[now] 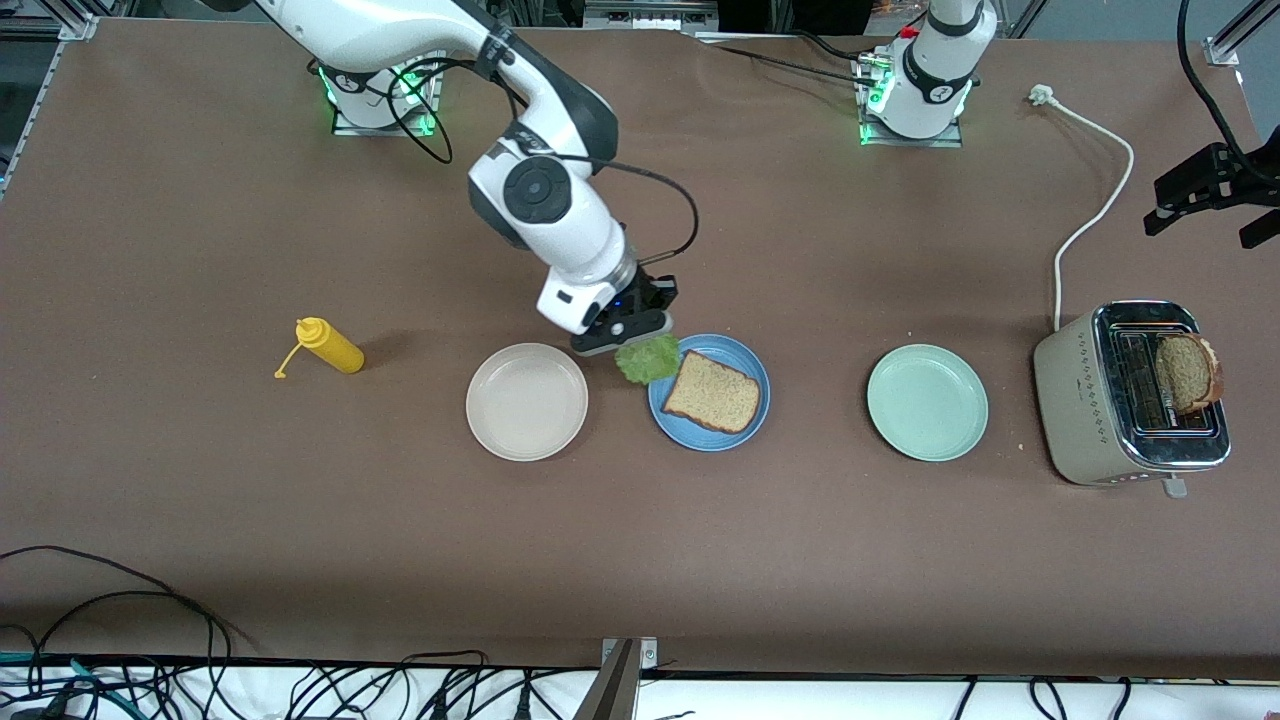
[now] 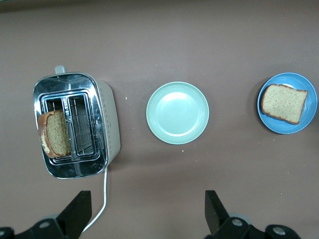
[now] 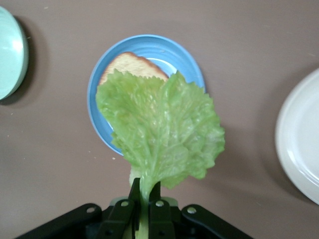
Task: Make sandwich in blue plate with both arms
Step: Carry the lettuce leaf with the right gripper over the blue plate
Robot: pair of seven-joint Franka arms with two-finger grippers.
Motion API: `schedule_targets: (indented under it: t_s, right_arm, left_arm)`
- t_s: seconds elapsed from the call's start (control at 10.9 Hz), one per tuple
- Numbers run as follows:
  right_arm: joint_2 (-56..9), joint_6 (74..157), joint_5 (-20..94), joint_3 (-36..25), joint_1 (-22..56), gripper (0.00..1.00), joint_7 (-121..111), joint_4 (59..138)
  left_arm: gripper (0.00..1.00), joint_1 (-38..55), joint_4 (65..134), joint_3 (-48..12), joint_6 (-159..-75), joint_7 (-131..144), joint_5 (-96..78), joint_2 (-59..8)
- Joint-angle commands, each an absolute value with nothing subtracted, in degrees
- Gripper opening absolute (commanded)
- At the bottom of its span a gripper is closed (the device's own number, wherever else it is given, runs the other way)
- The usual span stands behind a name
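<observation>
Carrying the lettuce leaf pinched in my right gripper over the blue plate, I next centre it above the bread slice, while my left gripper waits, fingers spread, above the toaster.

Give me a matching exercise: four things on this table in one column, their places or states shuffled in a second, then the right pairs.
Things:
1. lettuce leaf
2. bread slice
3. second bread slice
4. left tool

Places or states:
A. sticking out of the toaster
B. lying flat on the blue plate
C. open, holding nothing, above the table
D. pinched in the shut right tool, over the blue plate's edge

Pairs: 1-D, 2-B, 3-A, 4-C
</observation>
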State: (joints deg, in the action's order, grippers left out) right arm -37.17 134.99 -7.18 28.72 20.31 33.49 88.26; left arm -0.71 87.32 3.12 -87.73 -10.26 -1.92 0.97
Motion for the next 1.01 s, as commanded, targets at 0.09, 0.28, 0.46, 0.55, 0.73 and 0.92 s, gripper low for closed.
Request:
schedule_targets:
  t_s: [0.09,0.28,0.46,0.55,0.73,0.92]
  right_arm:
    - [-42.9,144.7,-14.0,28.3,24.9,0.00,34.4,85.9]
    - [-44.6,150.8,-14.4,26.8,26.5,0.00,34.5,85.9]
    - [-46.2,156.9,-15.6,21.8,30.1,0.00,34.5,85.8]
    - [-47.4,160.3,-15.6,20.2,30.9,0.00,34.2,85.7]
    - [-49.1,164.5,-15.7,18.3,32.1,0.00,33.9,85.3]
    - [-50.7,165.1,-15.6,17.8,32.0,0.00,34.0,83.2]
  left_arm:
    - [1.00,-0.9,86.0,3.2,-86.7,-10.2,-2.9,0.4]
    - [1.00,-0.9,86.0,3.2,-86.7,-9.9,-2.9,0.4]
    - [1.00,-0.9,86.0,3.3,-86.7,-10.2,-3.0,0.4]
    - [1.00,-0.9,86.0,3.3,-86.7,-10.3,-2.9,0.4]
    - [1.00,-0.9,86.0,3.3,-86.7,-10.3,-2.9,0.4]
    - [1.00,-0.9,86.0,3.3,-86.7,-10.3,-2.9,0.4]
